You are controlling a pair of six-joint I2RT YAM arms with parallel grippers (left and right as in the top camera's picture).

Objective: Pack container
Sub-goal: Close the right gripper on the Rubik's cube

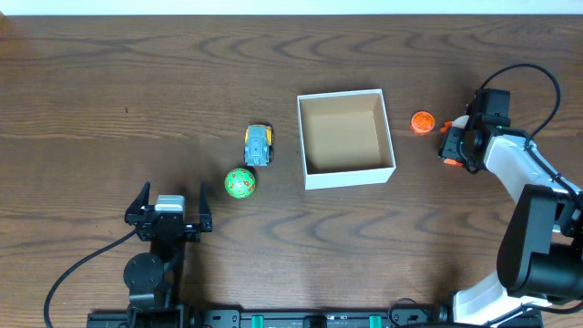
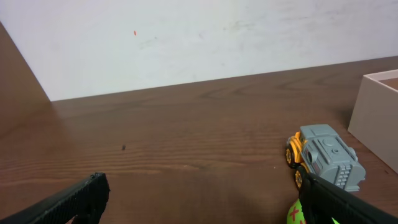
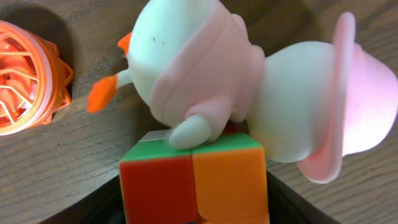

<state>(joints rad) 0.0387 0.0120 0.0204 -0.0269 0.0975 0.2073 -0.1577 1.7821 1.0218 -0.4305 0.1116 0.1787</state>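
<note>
Overhead: the container (image 1: 350, 174) sits mid-table, nothing inside; my left pincer (image 1: 169, 211) is spread, my right pincer (image 1: 450, 145) is off to its right. Left wrist: a toy car (image 2: 326, 158) lies ahead, untouched. Right wrist: a colour cube (image 3: 196, 180) fills my reach, against a white-and-pink figure (image 3: 236, 93) (pinched or not, I cannot tell). First pickup, I judge; next, grip firmly and lift over the wall.

I read a white container (image 1: 351, 175) with tan inside, grey-and-yellow truck (image 1: 259, 145), green spotted ball (image 1: 240, 183), orange lattice ball (image 1: 422, 121), white-and-pink duck (image 3: 249, 93), red-orange-green cube (image 3: 193, 186).
</note>
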